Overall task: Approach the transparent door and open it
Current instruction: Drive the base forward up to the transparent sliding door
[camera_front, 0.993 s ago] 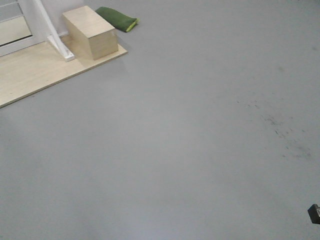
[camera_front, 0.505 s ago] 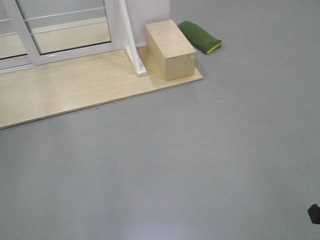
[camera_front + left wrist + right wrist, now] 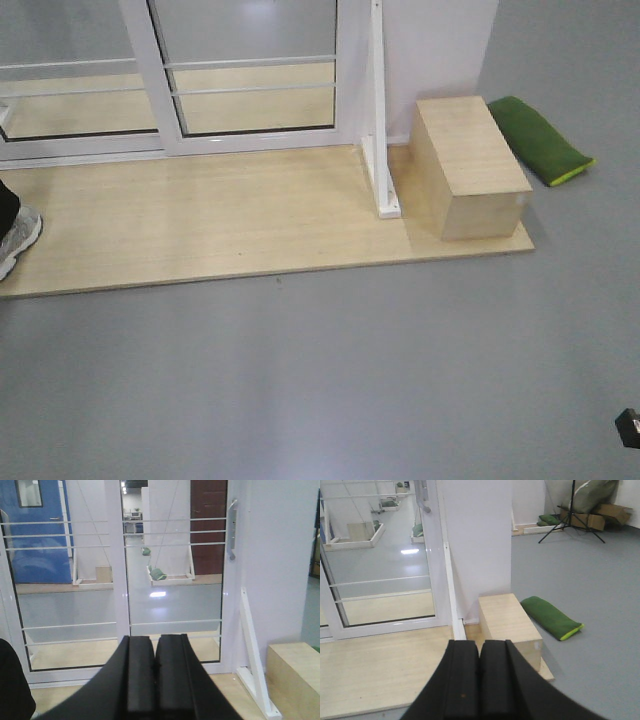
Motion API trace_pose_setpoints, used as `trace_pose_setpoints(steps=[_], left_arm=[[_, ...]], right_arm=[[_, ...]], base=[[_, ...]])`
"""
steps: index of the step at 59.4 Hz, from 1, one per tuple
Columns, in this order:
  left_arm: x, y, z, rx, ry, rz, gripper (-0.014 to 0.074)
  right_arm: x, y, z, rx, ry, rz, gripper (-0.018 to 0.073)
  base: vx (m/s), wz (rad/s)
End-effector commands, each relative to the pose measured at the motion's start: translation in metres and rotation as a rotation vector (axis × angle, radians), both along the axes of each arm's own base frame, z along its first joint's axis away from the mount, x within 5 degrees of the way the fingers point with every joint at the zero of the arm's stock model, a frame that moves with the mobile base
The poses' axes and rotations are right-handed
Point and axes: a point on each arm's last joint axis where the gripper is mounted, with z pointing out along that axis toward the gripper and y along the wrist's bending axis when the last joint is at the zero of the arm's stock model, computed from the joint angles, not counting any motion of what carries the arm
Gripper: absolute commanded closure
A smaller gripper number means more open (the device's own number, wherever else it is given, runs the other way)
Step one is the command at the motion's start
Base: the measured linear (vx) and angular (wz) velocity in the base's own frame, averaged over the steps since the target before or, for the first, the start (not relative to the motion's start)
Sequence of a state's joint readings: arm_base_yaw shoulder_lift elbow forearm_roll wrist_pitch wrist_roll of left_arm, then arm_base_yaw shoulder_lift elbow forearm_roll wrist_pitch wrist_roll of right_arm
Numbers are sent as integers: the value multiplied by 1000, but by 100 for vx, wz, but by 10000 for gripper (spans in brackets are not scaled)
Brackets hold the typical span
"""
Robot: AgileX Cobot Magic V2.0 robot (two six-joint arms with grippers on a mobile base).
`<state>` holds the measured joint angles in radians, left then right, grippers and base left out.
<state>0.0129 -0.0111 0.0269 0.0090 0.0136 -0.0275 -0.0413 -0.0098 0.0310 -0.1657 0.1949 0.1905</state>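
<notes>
Left wrist view: left gripper (image 3: 155,647) pinched closed, empty; right gripper (image 3: 480,650) likewise. Transparent door (image 3: 175,580) stands dead ahead, handle (image 3: 231,530) on its right edge. Grey floor (image 3: 350,380) runs to the wooden platform (image 3: 200,220) edge. White brace (image 3: 380,130) stands right of the door, wooden box (image 3: 470,180) just beside it, green cushion (image 3: 540,140) further right. A shoe (image 3: 15,240) rests at the platform's left end.

Left gripper (image 3: 155,639): two flat, matte black fingers (image 3: 140,675) with squared tips and a thin seam between them, flaring to a broader black base. Right gripper (image 3: 480,642): same black build and finish, with a faint speck on one finger.
</notes>
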Motion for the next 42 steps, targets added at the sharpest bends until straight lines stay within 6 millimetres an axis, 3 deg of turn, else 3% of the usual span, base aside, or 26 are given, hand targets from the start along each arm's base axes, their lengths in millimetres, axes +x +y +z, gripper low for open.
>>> trace_pose_setpoints(steps=[1,42], left_arm=[[1,0,-3,-17,-52,-6,594],[1,0,-3,-17,-52,-6,594]], right_arm=[[0,1,3,-16,-78,10,567],[0,1,3,-16,-78,10,567]], base=[[67,29],[65,18]])
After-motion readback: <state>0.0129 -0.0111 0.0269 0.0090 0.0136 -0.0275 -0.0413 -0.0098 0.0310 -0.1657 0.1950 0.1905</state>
